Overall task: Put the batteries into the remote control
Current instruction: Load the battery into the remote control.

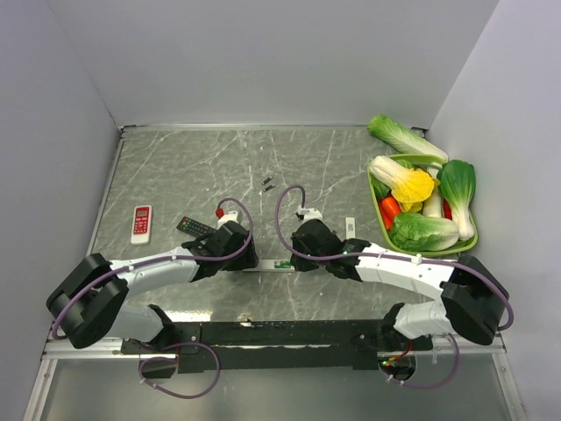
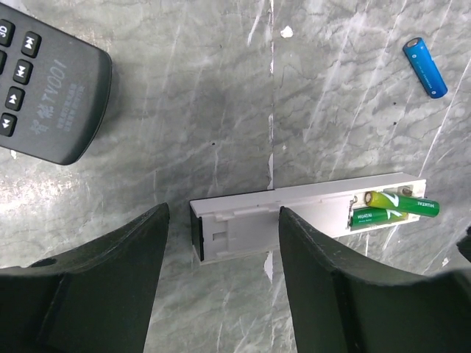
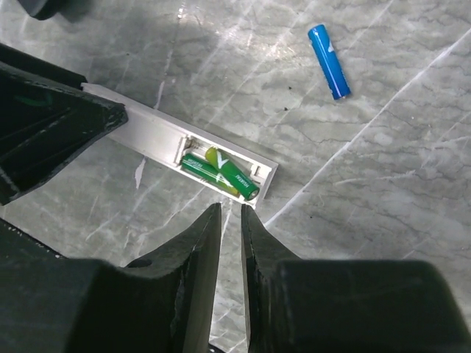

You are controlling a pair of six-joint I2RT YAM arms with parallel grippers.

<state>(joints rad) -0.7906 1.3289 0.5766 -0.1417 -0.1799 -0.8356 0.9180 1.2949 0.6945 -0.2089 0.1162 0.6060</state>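
The right pincer has its fingers drawn all but together, with only a slit between them and nothing in it. Just off its tips, toward one o'clock in the right wrist view, lies the open end of the white remote, back side up, with two green batteries in the bay. One sits flat. The other lies skewed, its end poking past the rim. Their long axes run from ten to four o'clock, aimed almost at the fingertips, so a push along that line looks like the coming move, and this arm is the nearer. Farther out at one o'clock a blue battery lies apart. The left pincer, spread, straddles the remote's far end; whether it presses cannot be told.
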